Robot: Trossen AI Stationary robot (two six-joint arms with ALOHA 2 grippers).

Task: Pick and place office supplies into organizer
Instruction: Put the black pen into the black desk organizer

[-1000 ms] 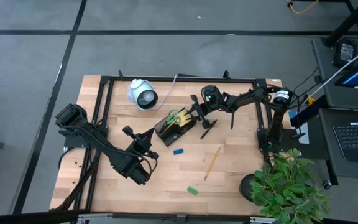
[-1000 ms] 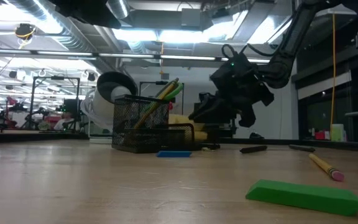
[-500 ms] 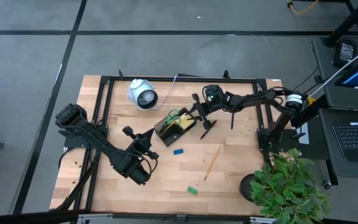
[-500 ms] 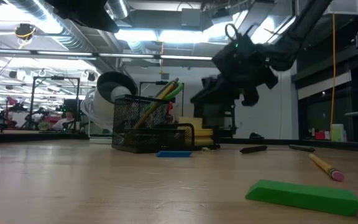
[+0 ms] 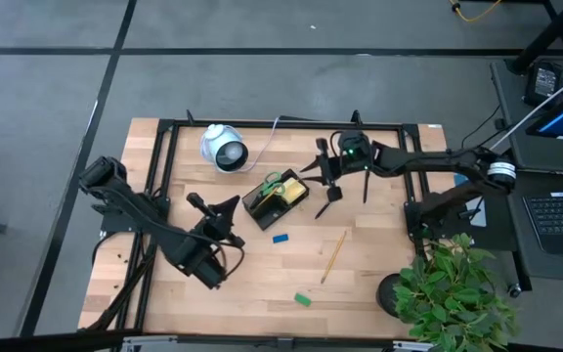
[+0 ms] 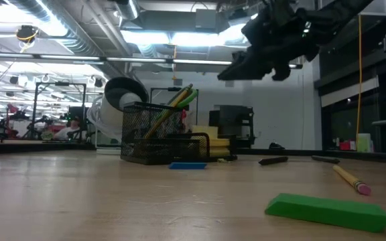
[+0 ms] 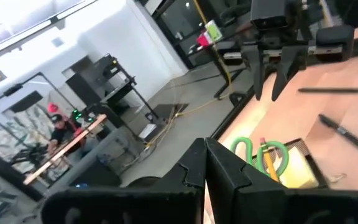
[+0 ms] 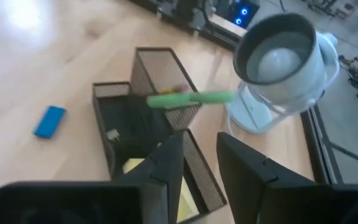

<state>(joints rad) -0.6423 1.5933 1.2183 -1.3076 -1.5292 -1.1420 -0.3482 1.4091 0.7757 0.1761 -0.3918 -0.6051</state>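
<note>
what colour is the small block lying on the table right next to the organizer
Blue. The small block lies flat on the wood beside the black mesh organizer; the right wrist view shows it best.

My two arms are dark, jointed and matte. My right gripper [image 5: 324, 173] has two tapered black fingers [image 7: 257, 73], with a green light glowing just behind it.

Overhead, table-level and two wrist views, all sharing the mesh organizer [image 5: 276, 197] at table centre.
</note>
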